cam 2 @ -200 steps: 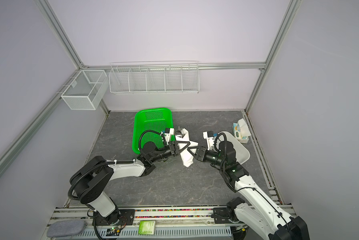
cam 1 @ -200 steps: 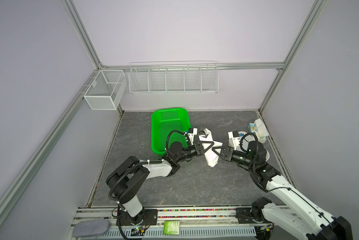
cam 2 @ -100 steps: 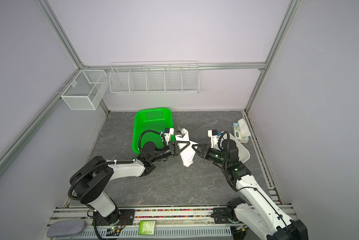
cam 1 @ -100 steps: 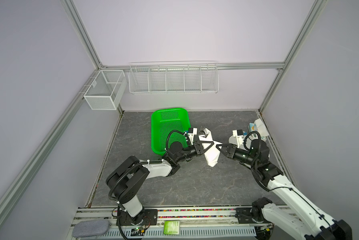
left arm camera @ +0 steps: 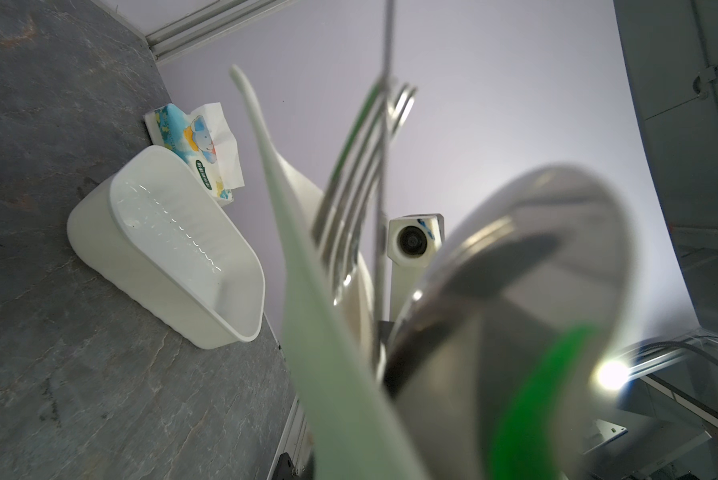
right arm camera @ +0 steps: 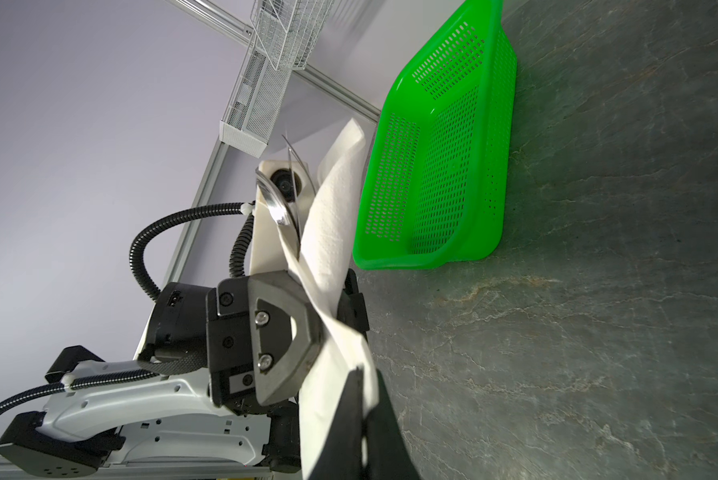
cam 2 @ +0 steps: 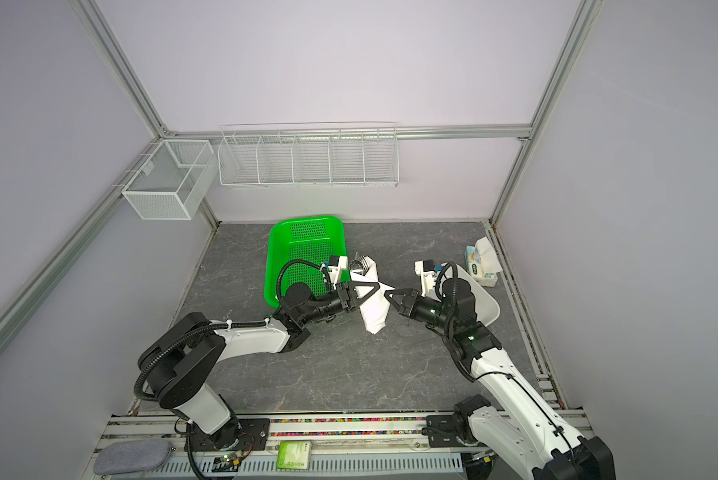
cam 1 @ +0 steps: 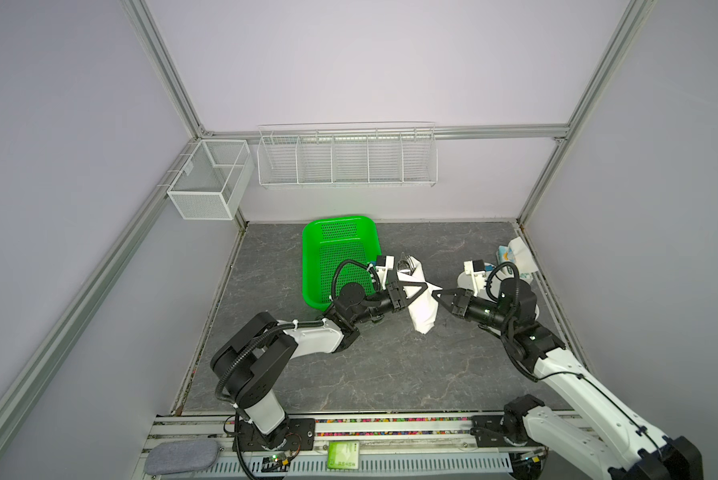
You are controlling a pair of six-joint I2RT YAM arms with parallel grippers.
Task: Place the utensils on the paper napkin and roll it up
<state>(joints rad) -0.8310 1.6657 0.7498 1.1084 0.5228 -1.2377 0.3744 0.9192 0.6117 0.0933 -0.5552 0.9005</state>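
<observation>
Left gripper [cam 1: 422, 287] clamps the rolled paper napkin [cam 1: 423, 312], utensils [cam 1: 407, 264] poking out its far end. Right gripper [cam 1: 435, 293] pinches the napkin's right flap, jaws pressed together.

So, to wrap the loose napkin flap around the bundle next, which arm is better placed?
Right, probably: the right gripper is shut on a loose corner of the paper napkin, while the left gripper clamps the bundle around the utensils.

place: robot lab test cell | 12 o'clock: white wire rack [cam 1: 346, 156] on bare lilac wall panel [cam 1: 369, 62] | 10 o'clock: mesh bin [cam 1: 207, 178] on aluminium frame post [cam 1: 162, 62] | 6 o'clock: mounting rail [cam 1: 390, 426], bolted arm base [cam 1: 265, 432] | centre: grey slate-look tabletop [cam 1: 349, 365]
</observation>
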